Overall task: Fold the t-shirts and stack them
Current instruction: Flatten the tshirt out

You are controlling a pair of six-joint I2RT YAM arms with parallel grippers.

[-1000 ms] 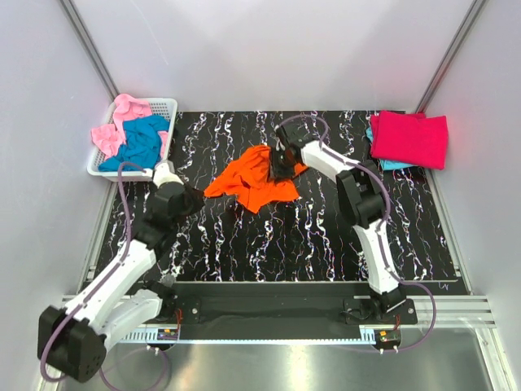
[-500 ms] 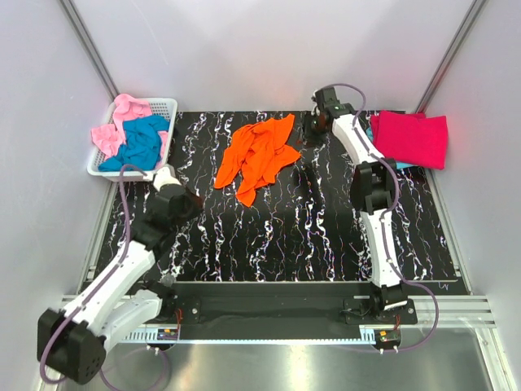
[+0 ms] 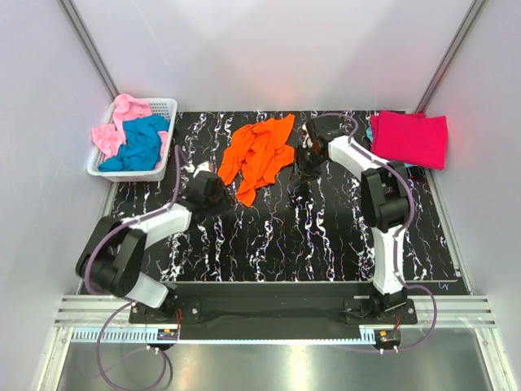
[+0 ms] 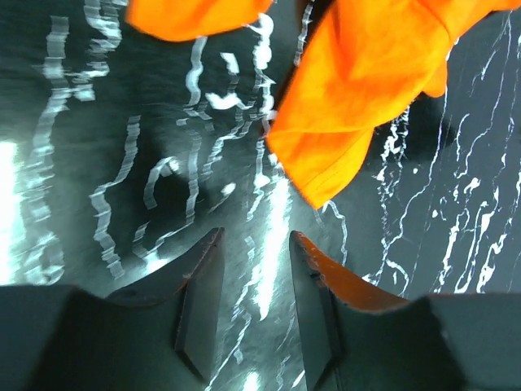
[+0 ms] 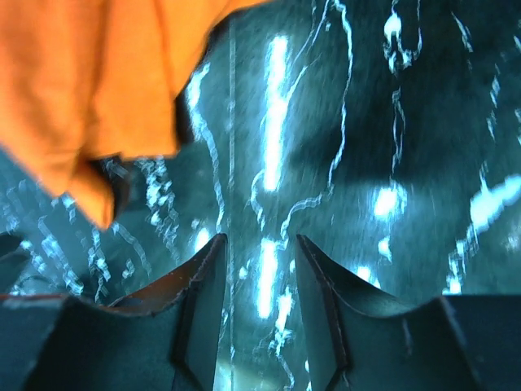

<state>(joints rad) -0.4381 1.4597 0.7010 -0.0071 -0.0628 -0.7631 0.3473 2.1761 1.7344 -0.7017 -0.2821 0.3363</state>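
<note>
An orange t-shirt lies crumpled on the black marbled table, back centre. My left gripper is open and empty, just left of the shirt's lower tip; its wrist view shows the orange cloth ahead of its fingers. My right gripper is open and empty, just right of the shirt; its wrist view shows the cloth at upper left. A folded crimson-pink t-shirt lies on a teal one at back right. A teal blue t-shirt and a light pink one fill the basket.
The white lattice basket stands at the back left corner of the table. White walls enclose the table on three sides. A metal rail runs along the near edge by the arm bases.
The right gripper let go of the orange shirt at the back, then came down to its right side. The left gripper swung right to the shirt's lower edge. The shirt lies spread further back.
</note>
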